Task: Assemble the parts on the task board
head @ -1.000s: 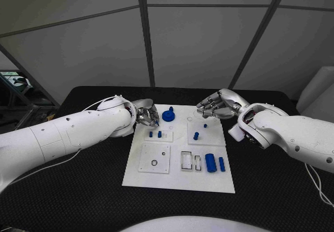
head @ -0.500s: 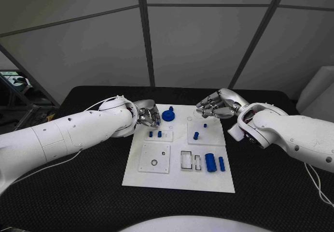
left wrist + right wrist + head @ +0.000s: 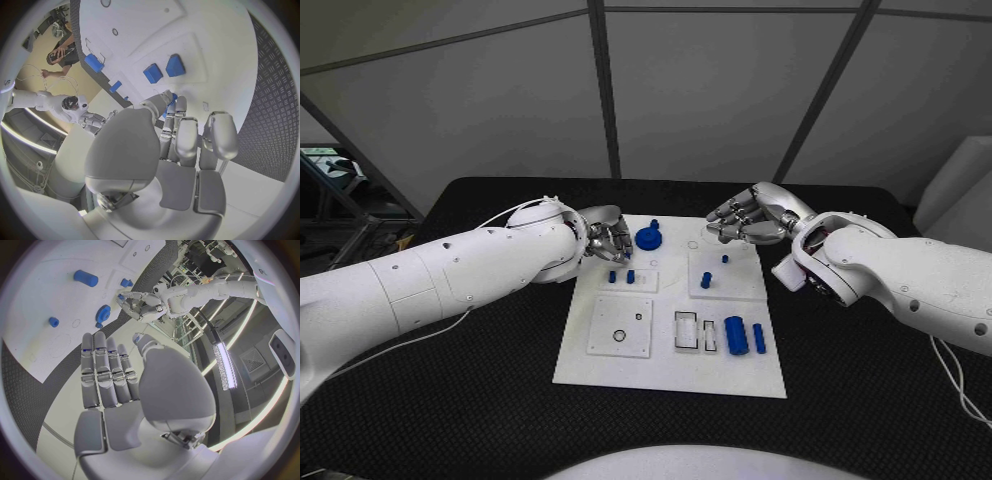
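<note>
The board (image 3: 672,370) lies mid-table (image 3: 473,400), both hands at its far end. The left hand (image 3: 604,240) hovers beside the blue gear (image 3: 649,240), fingers curled, a small blue peg between the fingertips. The right hand (image 3: 750,217) hangs over the far right corner, fingers straight and together. Two cylinders (image 3: 746,337) lie near the right edge, small pegs (image 3: 620,277) mid-board.

Black table (image 3: 473,400) with a fine textured mat surface, running to every side of the work area. Grey panelled wall (image 3: 704,90) behind it, split by dark seams. White foam-like block (image 3: 961,190) at the far right edge. Metal frame clutter (image 3: 336,205) at far left, details unclear.
</note>
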Controlling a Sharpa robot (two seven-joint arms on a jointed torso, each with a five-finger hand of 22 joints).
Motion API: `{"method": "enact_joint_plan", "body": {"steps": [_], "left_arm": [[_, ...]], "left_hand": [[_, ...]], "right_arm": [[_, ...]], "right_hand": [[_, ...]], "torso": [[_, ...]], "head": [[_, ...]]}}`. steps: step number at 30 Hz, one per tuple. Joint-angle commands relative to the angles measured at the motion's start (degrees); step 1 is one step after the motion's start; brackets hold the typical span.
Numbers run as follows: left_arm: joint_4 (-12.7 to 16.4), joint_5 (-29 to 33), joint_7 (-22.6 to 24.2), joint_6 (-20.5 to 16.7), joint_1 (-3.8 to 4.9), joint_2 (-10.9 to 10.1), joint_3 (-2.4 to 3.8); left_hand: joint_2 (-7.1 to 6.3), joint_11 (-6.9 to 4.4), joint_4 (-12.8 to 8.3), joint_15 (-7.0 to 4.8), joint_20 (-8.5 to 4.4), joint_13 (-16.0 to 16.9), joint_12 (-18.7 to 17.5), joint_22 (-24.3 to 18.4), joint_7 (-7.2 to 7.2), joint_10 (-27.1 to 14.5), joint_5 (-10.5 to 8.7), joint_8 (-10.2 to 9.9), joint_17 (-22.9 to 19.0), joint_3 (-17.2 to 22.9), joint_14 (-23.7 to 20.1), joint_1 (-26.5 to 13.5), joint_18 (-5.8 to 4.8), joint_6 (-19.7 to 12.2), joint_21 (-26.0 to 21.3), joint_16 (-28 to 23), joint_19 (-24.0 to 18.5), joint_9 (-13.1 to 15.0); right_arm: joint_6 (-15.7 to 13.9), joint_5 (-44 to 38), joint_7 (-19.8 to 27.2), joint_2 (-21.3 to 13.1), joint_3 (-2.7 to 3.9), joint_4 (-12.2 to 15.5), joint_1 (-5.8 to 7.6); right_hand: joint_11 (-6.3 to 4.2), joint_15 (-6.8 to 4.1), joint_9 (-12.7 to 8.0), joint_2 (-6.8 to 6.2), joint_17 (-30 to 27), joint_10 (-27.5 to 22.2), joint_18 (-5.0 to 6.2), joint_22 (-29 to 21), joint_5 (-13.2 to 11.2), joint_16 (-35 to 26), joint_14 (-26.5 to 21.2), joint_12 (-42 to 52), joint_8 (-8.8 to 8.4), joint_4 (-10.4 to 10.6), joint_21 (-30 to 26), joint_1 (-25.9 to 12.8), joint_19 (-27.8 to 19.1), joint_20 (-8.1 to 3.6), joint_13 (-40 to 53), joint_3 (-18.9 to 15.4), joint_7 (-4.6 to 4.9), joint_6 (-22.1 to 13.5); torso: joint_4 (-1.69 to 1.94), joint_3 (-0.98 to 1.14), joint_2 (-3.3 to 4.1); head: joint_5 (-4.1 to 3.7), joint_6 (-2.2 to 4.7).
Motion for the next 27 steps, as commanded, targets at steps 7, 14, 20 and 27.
{"method": "enact_joint_plan", "body": {"steps": [7,14,20,27], "left_arm": [[-0.2,0.1,-1.8,1.2,-0.08,0.0,-0.06],[0.1,0.2,-1.5,1.1,-0.12,-0.2,-0.06],[0.1,0.4,-1.1,0.8,-0.15,-0.4,-0.06],[0.1,0.4,-1.0,0.1,-0.17,-1.1,-0.06]], "left_hand": [[-1.0,0.78,-1.2,0.14,0.37,-0.5,-1.9,-0.2,1.16,-1.7,-0.28,-4.0,-0.8,0.8,1.1,-1.1,0.92,-5.3,-0.7,0.3,-0.2,-2.0],[-1.55,1.23,-1.6,0.49,0.63,-0.7,-2.9,-0.5,1.26,-2.9,-0.28,-5.5,-1.5,1.1,0.8,-1.6,1.05,-7.1,-1.3,0.3,-0.5,-2.9],[-1.71,1.56,-1.9,0.78,0.93,-0.6,-3.4,-0.9,0.99,-3.6,-0.29,-6.8,-2.2,1.2,0.5,-1.9,1.2,-8.8,-2.0,0.3,-0.9,-3.8],[-1.68,1.65,-2.1,0.86,1.02,-0.6,-3.6,-1.2,1.02,-3.9,-0.29,-7.3,-2.3,1.2,0.5,-2.0,1.31,-9.5,-2.5,0.4,-1.1,-4.1]], "right_arm": [[0.1,-0.2,0.4,0.0,0.03,0.0,0.08],[0.0,-0.3,0.3,0.0,0.03,-0.1,0.08],[-0.2,-1.6,-0.4,-0.1,0.03,-0.4,0.08],[0.1,-8.0,-3.2,-0.4,0.03,-1.5,0.08]], "right_hand": [[0.07,0.04,0.1,0.16,-0.1,-0.4,0.21,-0.1,0.3,-0.2,0.2,0.4,0.1,-0.2,-0.3,0.0,0.6,-0.06,0.0,0.0,0.05,-0.3],[0.07,0.04,0.1,0.16,-0.1,-0.4,0.21,-0.1,0.3,-0.2,0.2,0.4,0.1,-0.2,-0.3,0.0,0.6,-0.06,0.0,0.0,0.05,-0.3],[0.09,0.04,0.1,0.06,-0.1,-0.6,0.2,-0.2,0.3,-0.2,0.1,0.4,0.08,-0.4,-0.4,0.3,0.7,-0.08,0.0,0.1,0.06,-0.3],[-0.39,-1.03,0.2,-0.11,0.4,-0.4,0.34,0.4,-0.7,1.1,3.3,0.5,0.67,-2.9,0.9,3.2,3.2,-1.13,0.0,1.5,-0.36,0.7]], "torso": [[0.04,0.01,-0.03],[0.0,-0.01,-0.05],[0.02,0.01,-0.05],[-0.01,-0.01,-0.07]], "head": [[-0.08,-0.06],[-0.04,-0.02],[-0.03,0.04],[-0.08,0.15]]}}
